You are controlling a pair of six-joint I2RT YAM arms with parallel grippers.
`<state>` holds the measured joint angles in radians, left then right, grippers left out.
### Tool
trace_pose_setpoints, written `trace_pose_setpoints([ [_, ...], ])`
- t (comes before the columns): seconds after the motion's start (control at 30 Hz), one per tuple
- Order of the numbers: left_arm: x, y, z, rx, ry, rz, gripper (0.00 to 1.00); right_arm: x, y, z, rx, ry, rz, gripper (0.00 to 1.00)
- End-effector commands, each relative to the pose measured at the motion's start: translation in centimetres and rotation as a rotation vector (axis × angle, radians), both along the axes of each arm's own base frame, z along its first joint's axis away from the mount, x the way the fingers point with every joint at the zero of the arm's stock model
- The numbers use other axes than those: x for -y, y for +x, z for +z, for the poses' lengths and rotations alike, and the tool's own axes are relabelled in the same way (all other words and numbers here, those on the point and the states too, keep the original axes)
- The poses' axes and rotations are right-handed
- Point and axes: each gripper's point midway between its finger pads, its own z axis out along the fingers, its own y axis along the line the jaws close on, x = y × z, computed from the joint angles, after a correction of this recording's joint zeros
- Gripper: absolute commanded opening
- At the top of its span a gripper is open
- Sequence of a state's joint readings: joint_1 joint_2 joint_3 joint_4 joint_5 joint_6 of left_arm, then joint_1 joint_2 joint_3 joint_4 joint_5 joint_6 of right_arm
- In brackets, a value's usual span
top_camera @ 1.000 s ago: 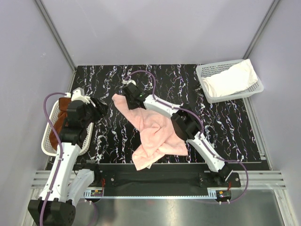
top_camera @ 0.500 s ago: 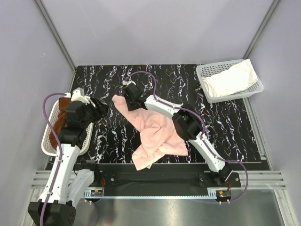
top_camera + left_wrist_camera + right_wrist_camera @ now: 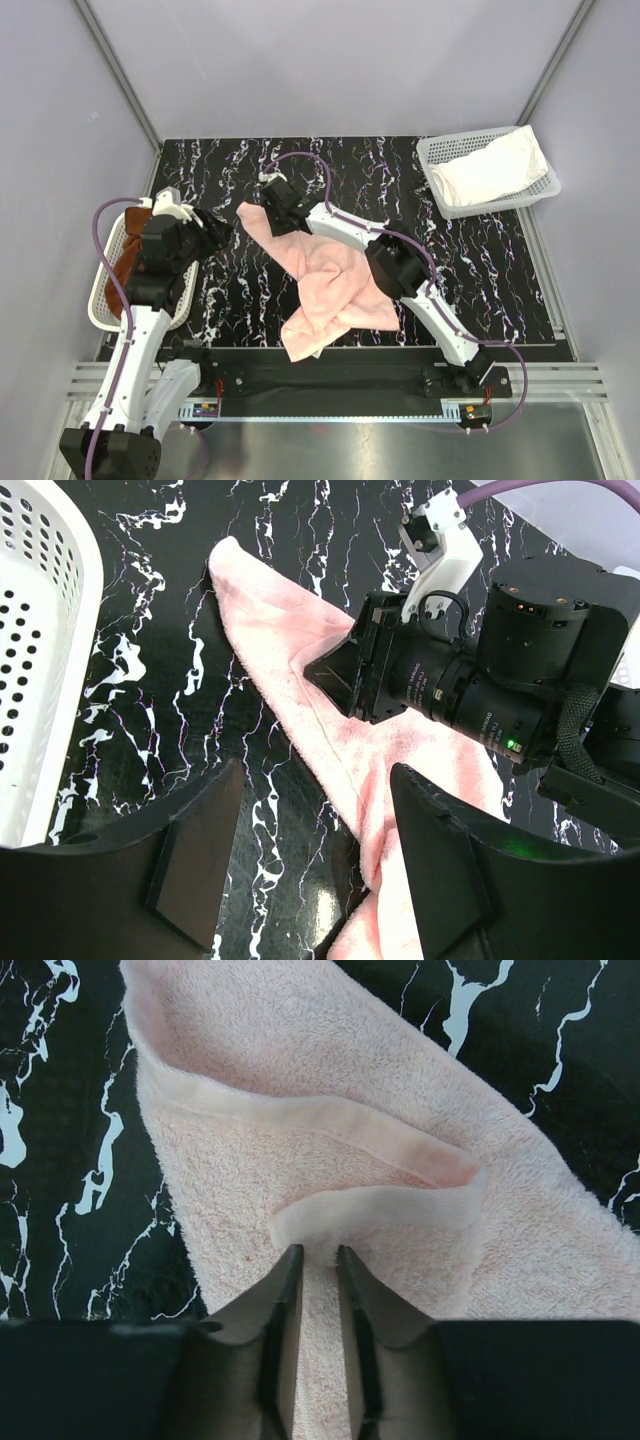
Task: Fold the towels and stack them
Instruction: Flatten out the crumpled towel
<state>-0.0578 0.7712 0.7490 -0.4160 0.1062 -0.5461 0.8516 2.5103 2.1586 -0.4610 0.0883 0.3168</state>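
A pale pink towel [image 3: 330, 285] lies crumpled on the black marbled table, one corner stretched to the upper left. My right gripper [image 3: 263, 213] rests on that corner [image 3: 300, 1060]; in the right wrist view its jaws [image 3: 318, 1255] stand a narrow gap apart, open, with flat cloth showing between them and a folded hem just ahead. My left gripper [image 3: 218, 233] hovers open left of the towel, nothing between its fingers [image 3: 200, 850], towel edge [image 3: 280, 630] ahead. A rust-brown towel [image 3: 130, 265] lies in the left basket. A white towel [image 3: 490, 170] lies in the right basket.
A white mesh basket [image 3: 100, 300] stands at the table's left edge beside the left arm, its wall [image 3: 40, 630] in the left wrist view. Another white basket [image 3: 440, 150] sits at the back right corner. Grey walls close in three sides.
The right gripper's jaws have parted slightly on the pink towel's corner and the wrist has edged a little toward the front left. The left arm has barely moved.
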Motion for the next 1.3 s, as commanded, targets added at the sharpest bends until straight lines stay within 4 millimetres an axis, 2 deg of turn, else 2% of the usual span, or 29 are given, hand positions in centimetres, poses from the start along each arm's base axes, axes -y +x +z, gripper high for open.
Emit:
trace_pose_setpoints([
  [0.0, -0.1, 0.5, 1.4, 0.070, 0.011, -0.008, 0.66, -1.1, 0.0, 1.4, 0.039, 0.026, 0.010, 0.23],
  [0.1, -0.2, 0.5, 1.4, 0.070, 0.022, -0.005, 0.65, -1.0, -0.1, 2.6, 0.045, 0.041, 0.011, 0.06],
  [0.13, -0.4, 0.5, 1.5, 0.071, 0.034, -0.002, 0.65, -1.1, -0.3, 4.8, 0.061, 0.072, 0.013, 0.02],
  [0.3, -2.0, 0.4, 2.5, 0.057, 0.133, 0.038, 0.66, 0.0, -2.6, 9.7, 0.052, 0.153, 0.040, 0.00],
  [0.33, -2.0, 0.5, 3.1, 0.066, 0.132, 0.036, 0.66, 0.5, -3.0, 12.0, 0.068, 0.184, 0.043, 0.00],
  [0.37, -1.7, 0.5, 2.9, 0.054, 0.128, 0.024, 0.65, 1.5, -4.0, 10.9, 0.035, 0.165, 0.050, 0.00],
  [0.4, -1.3, 0.5, 2.9, 0.049, 0.116, 0.004, 0.65, 1.7, -4.5, 11.2, 0.023, 0.184, 0.061, 0.00],
  [0.43, -1.1, 0.5, 2.9, 0.047, 0.109, -0.008, 0.66, 2.2, -5.1, 13.0, 0.037, 0.211, 0.068, 0.00],
  [0.47, -0.8, 0.6, 2.5, 0.032, 0.101, -0.021, 0.66, 3.1, -6.0, 11.8, 0.001, 0.193, 0.077, 0.00],
  [0.5, -0.1, 0.6, 2.3, 0.030, 0.089, -0.062, 0.65, 3.6, -6.5, 11.8, -0.008, 0.193, 0.079, 0.00],
  [0.53, 0.3, 0.7, 2.0, 0.024, 0.084, -0.088, 0.65, 4.4, -6.8, 13.3, 0.006, 0.207, 0.073, 0.00],
  [0.57, 0.6, 0.6, 1.6, 0.007, 0.083, -0.112, 0.66, 5.3, -7.0, 13.4, 0.005, 0.201, 0.056, 0.00],
  [0.6, 1.2, 0.9, 0.9, -0.018, 0.083, -0.156, 0.66, 7.0, -7.3, 12.2, -0.027, 0.179, 0.021, 0.00],
  [0.63, 1.4, 0.9, 0.4, -0.042, 0.083, -0.173, 0.66, 8.2, -7.4, 13.7, -0.011, 0.203, -0.001, 0.00],
  [0.67, 1.7, 0.9, -0.2, -0.072, 0.081, -0.196, 0.66, 10.0, -7.9, 12.0, -0.050, 0.179, -0.029, 0.00],
  [0.73, 2.0, 1.6, -0.9, -0.120, 0.087, -0.226, 0.65, 13.8, -6.5, 12.4, -0.054, 0.198, -0.133, 0.00],
  [0.77, 2.1, 1.7, -1.4, -0.149, 0.087, -0.238, 0.65, 15.8, -6.7, 10.6, -0.093, 0.176, -0.166, 0.00],
  [0.8, 2.3, 2.2, -0.7, -0.141, 0.094, -0.258, 0.66, 17.0, -6.3, 10.6, -0.094, 0.185, -0.192, 0.00],
  [0.83, 2.2, 2.7, -1.7, -0.188, 0.098, -0.259, 0.65, 18.1, -5.9, 11.0, -0.079, 0.193, -0.202, 0.00],
  [0.9, 1.8, 3.1, -1.9, -0.223, 0.104, -0.235, 0.66, 18.1, -5.9, 11.2, -0.059, 0.176, -0.176, 0.08],
  [1.0, 0.5, 3.9, -0.6, -0.192, 0.128, -0.146, 0.65, 16.0, -5.4, 12.5, -0.018, 0.177, -0.146, 0.25],
  [1.03, 0.2, 4.2, 0.3, -0.163, 0.130, -0.122, 0.65, 15.3, -4.9, 11.9, -0.015, 0.159, -0.150, 0.27],
  [1.07, -0.1, 4.0, 1.6, -0.118, 0.130, -0.097, 0.66, 14.0, -4.3, 13.2, 0.029, 0.161, -0.147, 0.28],
  [1.1, -0.1, 4.0, 2.4, -0.083, 0.109, -0.084, 0.66, 13.1, -3.9, 13.4, 0.042, 0.158, -0.131, 0.29],
  [1.13, 0.2, 3.7, 3.1, -0.045, 0.094, -0.090, 0.66, 12.2, -3.6, 11.7, 0.022, 0.132, -0.123, 0.30],
  [1.17, 0.6, 3.4, 4.7, 0.042, 0.075, -0.100, 0.66, 10.4, -3.2, 13.0, 0.055, 0.151, -0.097, 0.32],
  [1.2, 1.5, 2.9, 5.3, 0.065, 0.033, -0.136, 0.66, 9.5, -2.7, 11.1, 0.048, 0.115, -0.071, 0.34],
  [1.23, 2.0, 2.6, 5.8, 0.083, 0.009, -0.153, 0.66, 8.5, -2.5, 10.8, 0.056, 0.107, -0.047, 0.34],
  [1.27, 2.7, 2.1, 6.2, 0.090, -0.023, -0.188, 0.66, 6.9, -2.0, 12.0, 0.101, 0.110, 0.000, 0.34],
])
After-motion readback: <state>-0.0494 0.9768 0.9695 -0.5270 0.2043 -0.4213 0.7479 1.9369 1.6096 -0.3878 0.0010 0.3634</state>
